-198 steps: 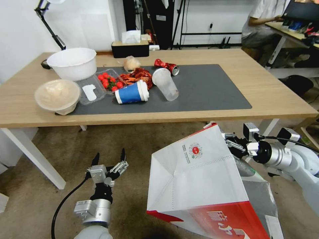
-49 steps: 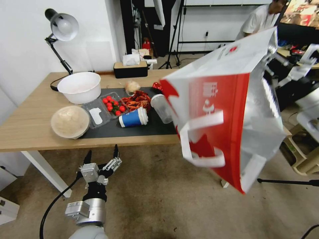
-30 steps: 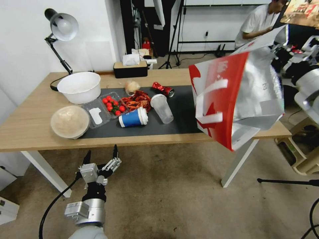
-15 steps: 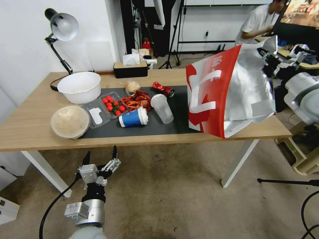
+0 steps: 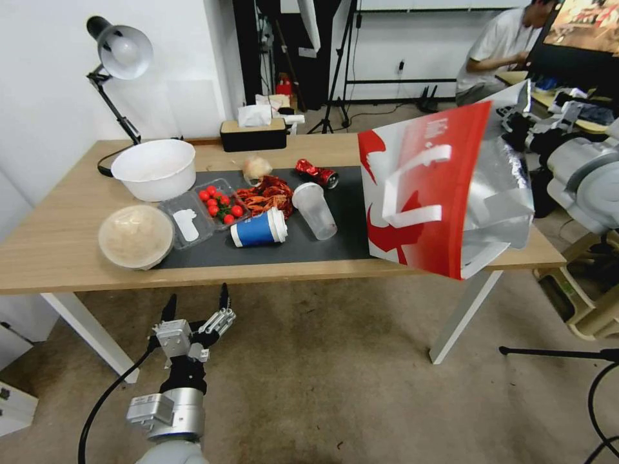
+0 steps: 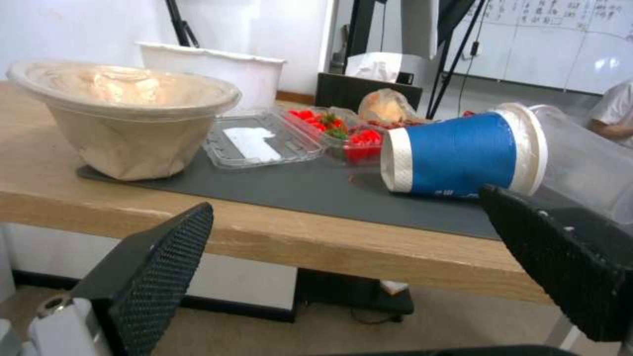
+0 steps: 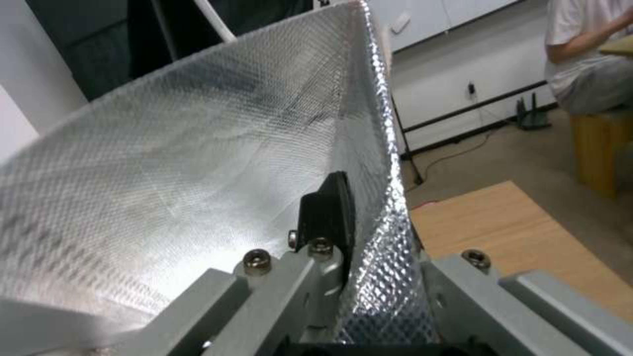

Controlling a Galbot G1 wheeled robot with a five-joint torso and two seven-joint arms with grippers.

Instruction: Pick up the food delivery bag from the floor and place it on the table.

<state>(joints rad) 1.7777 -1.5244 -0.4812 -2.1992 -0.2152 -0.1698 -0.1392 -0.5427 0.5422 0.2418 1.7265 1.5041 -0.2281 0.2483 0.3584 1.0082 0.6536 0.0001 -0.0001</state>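
The large boxy red-and-white food delivery bag with silver foil lining [image 5: 445, 193] hangs tilted over the right end of the long light-wood desk [image 5: 51, 248], its open mouth turned toward the right arm, its closed base to the left. Its long axis runs slantwise from its upper far corner down to the red lower corner, which juts past the desk's front edge; whether any part touches the desktop cannot be told. One red face shows two white strap handles [image 5: 412, 187] and white markings; the inside is shiny silver foil.

The right gripper [image 5: 516, 122] is clamped on the bag's upper rim: the right wrist view shows a black finger [image 7: 328, 212] pressed against the quilted foil wall [image 7: 198, 163]. The left gripper [image 5: 196, 309] hovers at about desktop height above the worn brownish-grey carpet floor [image 5: 322, 386] before the desk, its two black fingers spread and holding nothing.

On the dark grey mat [image 5: 322, 245] lie one blue paper cup on its side [image 5: 258, 229], one clear plastic cup [image 5: 314, 211], one crushed red can [image 5: 316, 174], one clear tray of red tomatoes [image 5: 219, 203] and one beige lidded bowl [image 5: 135, 235]. One white bowl [image 5: 155, 169] stands behind.
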